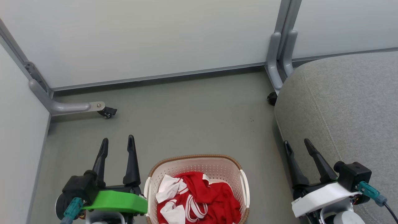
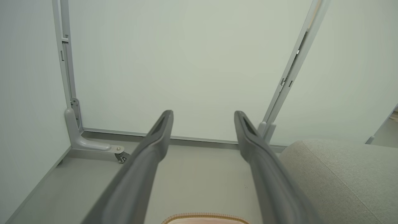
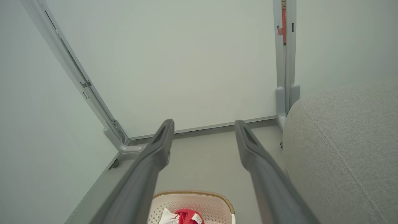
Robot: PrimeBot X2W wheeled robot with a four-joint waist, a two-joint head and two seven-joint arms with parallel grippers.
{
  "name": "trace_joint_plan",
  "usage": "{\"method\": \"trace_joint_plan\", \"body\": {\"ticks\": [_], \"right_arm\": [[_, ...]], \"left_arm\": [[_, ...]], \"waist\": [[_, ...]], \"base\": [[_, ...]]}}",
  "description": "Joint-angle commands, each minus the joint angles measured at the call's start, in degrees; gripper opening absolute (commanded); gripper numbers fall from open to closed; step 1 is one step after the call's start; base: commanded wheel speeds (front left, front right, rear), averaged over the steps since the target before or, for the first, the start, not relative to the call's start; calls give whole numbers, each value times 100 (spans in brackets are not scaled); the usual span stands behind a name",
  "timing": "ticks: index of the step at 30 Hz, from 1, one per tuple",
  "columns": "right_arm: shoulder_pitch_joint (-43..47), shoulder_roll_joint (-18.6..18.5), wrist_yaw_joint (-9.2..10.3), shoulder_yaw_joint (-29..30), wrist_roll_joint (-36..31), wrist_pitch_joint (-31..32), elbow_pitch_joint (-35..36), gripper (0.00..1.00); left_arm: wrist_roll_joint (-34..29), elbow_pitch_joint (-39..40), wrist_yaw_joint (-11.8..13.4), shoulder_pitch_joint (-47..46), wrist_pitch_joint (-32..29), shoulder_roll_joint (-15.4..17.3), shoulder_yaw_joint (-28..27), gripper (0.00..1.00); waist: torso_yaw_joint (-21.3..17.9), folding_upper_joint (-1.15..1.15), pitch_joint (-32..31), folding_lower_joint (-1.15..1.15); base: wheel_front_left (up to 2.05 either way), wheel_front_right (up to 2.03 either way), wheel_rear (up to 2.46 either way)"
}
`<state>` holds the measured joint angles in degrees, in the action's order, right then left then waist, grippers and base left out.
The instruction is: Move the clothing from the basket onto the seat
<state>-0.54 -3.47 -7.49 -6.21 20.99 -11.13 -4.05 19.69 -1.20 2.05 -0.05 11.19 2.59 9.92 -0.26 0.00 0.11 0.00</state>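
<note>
So, none of the job is done yet: the red-and-white clothing (image 1: 199,199) lies heaped inside the cream perforated basket (image 1: 217,166) on the grey floor (image 1: 186,115); I cannot tell one garment from the other in the heap. The seat (image 1: 348,102), a grey sofa cushion to the right of the basket, carries no fabric on the part you can see, so by my reading every piece has yet to be lifted out and carried across.

Your left gripper (image 1: 118,138) hangs just beside the basket's left wall, fingers spread wide and empty, pointing past it over bare floor. Your right gripper (image 1: 296,141) sits at the seat's near edge, a little apart from the basket, fingers likewise parted and holding nothing. The heap lies between the two and below them; the right wrist view shows it low between that gripper's fingers (image 3: 155,155). Either arm would need to dip down and inward to reach it.
</note>
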Motion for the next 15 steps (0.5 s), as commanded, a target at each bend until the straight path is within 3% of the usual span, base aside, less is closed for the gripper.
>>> {"method": "trace_joint_plan", "body": {"ticks": [1,15], "right_arm": [[59,-44,0,-21,-151,-62,75,100],[103,-10,0,25,-742,-223,188,100]], "left_arm": [[-170,71,4,57,53,40,24,100],[-809,89,-22,150,211,42,151,100]], "waist": [[0,0,-5,0],[-4,0,-43,0]], "base": [[0,0,0],[0,0,0]]}}
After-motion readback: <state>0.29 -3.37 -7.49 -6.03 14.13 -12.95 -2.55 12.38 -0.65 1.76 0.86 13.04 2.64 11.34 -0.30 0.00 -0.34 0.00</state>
